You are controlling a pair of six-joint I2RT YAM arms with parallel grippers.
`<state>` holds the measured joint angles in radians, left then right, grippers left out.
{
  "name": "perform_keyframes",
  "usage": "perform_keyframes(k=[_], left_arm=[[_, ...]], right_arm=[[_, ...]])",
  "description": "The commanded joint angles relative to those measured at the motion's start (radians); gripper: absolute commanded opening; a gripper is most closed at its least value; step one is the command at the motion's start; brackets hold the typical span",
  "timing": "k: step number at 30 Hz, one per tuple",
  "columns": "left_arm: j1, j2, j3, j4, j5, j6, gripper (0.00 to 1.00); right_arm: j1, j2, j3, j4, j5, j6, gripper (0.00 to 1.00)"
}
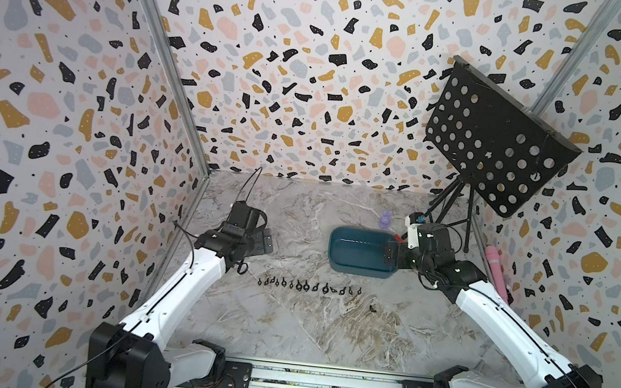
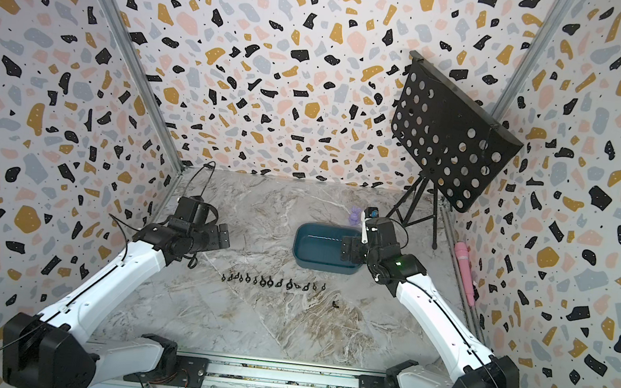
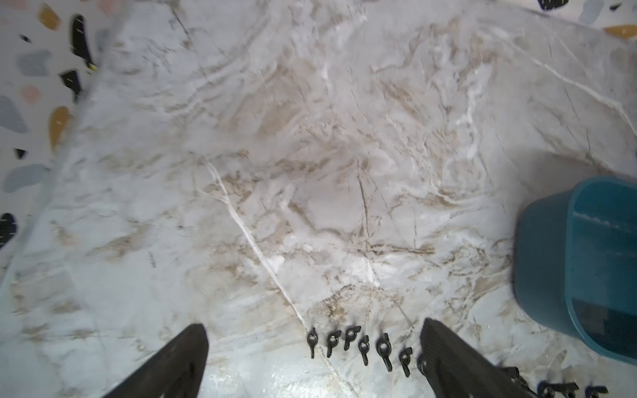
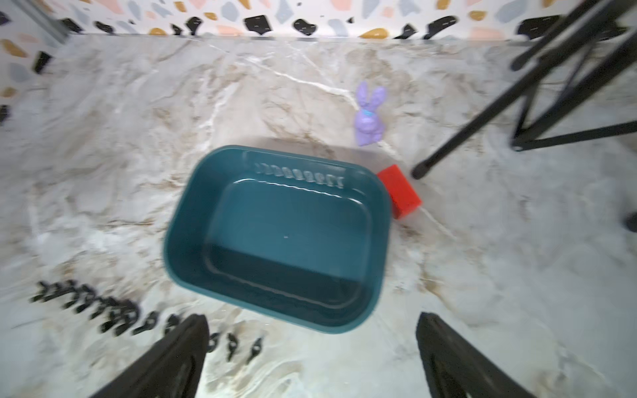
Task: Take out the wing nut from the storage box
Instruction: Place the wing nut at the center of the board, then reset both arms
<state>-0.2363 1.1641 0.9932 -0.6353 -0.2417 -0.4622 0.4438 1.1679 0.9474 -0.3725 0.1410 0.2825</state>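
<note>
Box looks emptied, nuts on the table

We hold the left gripper [image 3: 313, 325] wide open with nothing in it, above bare table [image 3: 310, 172]. The row of nuts [image 1: 308, 286] lies below it, towards its wrist side. The right gripper [image 4: 312, 316] is equally wide and empty, with the box [image 4: 286, 220] right beneath and ahead of it. The box floor shows bare, and we make out no nut inside. One stray nut [image 1: 372, 309] lies apart from the row, nearer the right gripper. We judge the taking-out step finished or nearly so. Next calls for a check of the box's shadowed end, then lifting both arms clear.
</note>
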Motion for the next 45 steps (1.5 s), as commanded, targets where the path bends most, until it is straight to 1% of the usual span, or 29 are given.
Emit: perform_keyframes(k=[1, 3, 4, 7, 9, 11, 12, 14, 16, 17, 18, 21, 23, 24, 27, 29, 31, 32, 34, 35, 36, 37, 39, 40, 42, 45], left_arm=[[0.007, -0.058, -0.024, 0.011, -0.189, -0.015, 1.00], [0.009, -0.078, -0.050, 0.040, -0.249, 0.000, 1.00], [0.011, -0.086, -0.054, 0.047, -0.251, 0.018, 1.00], [0.012, -0.106, -0.072, 0.048, -0.261, 0.025, 1.00], [0.011, -0.108, -0.109, 0.074, -0.273, 0.034, 1.00], [0.011, -0.099, -0.175, 0.140, -0.332, 0.033, 1.00], [0.011, -0.096, -0.219, 0.185, -0.366, 0.039, 1.00], [0.012, -0.085, -0.295, 0.267, -0.463, 0.037, 1.00], [0.018, -0.062, -0.367, 0.361, -0.562, 0.042, 1.00], [0.026, -0.049, -0.395, 0.419, -0.573, 0.068, 1.00], [0.032, -0.038, -0.408, 0.439, -0.571, 0.084, 1.00], [0.037, -0.001, -0.427, 0.564, -0.572, 0.136, 1.00], [0.046, 0.041, -0.451, 0.678, -0.578, 0.179, 1.00], [0.053, 0.064, -0.457, 0.718, -0.580, 0.186, 1.00], [0.069, 0.128, -0.469, 0.844, -0.567, 0.221, 1.00], [0.079, 0.161, -0.500, 0.993, -0.529, 0.283, 1.00], [0.100, 0.181, -0.492, 1.019, -0.412, 0.304, 1.00], [0.110, 0.192, -0.490, 1.039, -0.362, 0.297, 1.00], [0.124, 0.210, -0.538, 1.161, -0.273, 0.325, 1.00], [0.124, 0.206, -0.545, 1.173, -0.244, 0.339, 1.00], [0.124, 0.199, -0.550, 1.171, -0.216, 0.348, 1.00], [0.124, 0.198, -0.566, 1.203, -0.196, 0.361, 1.00], [0.124, 0.197, -0.592, 1.257, -0.148, 0.384, 1.00], [0.124, 0.204, -0.594, 1.272, -0.111, 0.402, 1.00], [0.124, 0.210, -0.594, 1.278, -0.054, 0.427, 1.00], [0.124, 0.210, -0.613, 1.312, -0.031, 0.435, 1.00]], right_arm=[[-0.022, -0.055, -0.069, 0.084, 0.227, -0.104, 0.99], [-0.032, -0.080, -0.120, 0.116, 0.294, -0.113, 0.99], [-0.036, -0.092, -0.143, 0.136, 0.313, -0.122, 0.99], [-0.044, -0.121, -0.187, 0.157, 0.319, -0.125, 0.99], [-0.052, -0.122, -0.222, 0.179, 0.309, -0.123, 0.99], [-0.061, -0.113, -0.280, 0.233, 0.316, -0.141, 0.99], [-0.061, -0.114, -0.316, 0.278, 0.338, -0.164, 0.99], [-0.066, -0.121, -0.407, 0.428, 0.382, -0.219, 0.99], [-0.084, -0.132, -0.518, 0.619, 0.416, -0.258, 0.99], [-0.100, -0.134, -0.565, 0.707, 0.402, -0.279, 0.99], [-0.119, -0.128, -0.601, 0.779, 0.385, -0.290, 0.99], [-0.170, -0.079, -0.617, 0.822, 0.374, -0.289, 0.99], [-0.190, -0.017, -0.624, 0.904, 0.359, -0.316, 0.99], [-0.200, 0.013, -0.621, 0.932, 0.363, -0.307, 0.99], [-0.235, 0.122, -0.603, 1.039, 0.336, -0.307, 0.99], [-0.258, 0.194, -0.583, 1.102, 0.309, -0.334, 0.99], [-0.286, 0.243, -0.574, 1.153, 0.282, -0.333, 0.99], [-0.305, 0.266, -0.570, 1.150, 0.266, -0.307, 0.99], [-0.341, 0.305, -0.606, 1.249, 0.213, -0.284, 0.99], [-0.353, 0.318, -0.610, 1.249, 0.190, -0.276, 0.99], [-0.360, 0.342, -0.617, 1.290, 0.179, -0.279, 0.99], [-0.361, 0.350, -0.616, 1.311, 0.164, -0.286, 0.99], [-0.363, 0.339, -0.607, 1.265, 0.113, -0.299, 0.99], [-0.362, 0.346, -0.614, 1.293, 0.098, -0.308, 0.99], [-0.362, 0.339, -0.620, 1.291, 0.084, -0.311, 0.99], [-0.362, 0.345, -0.616, 1.294, 0.045, -0.328, 0.99]])
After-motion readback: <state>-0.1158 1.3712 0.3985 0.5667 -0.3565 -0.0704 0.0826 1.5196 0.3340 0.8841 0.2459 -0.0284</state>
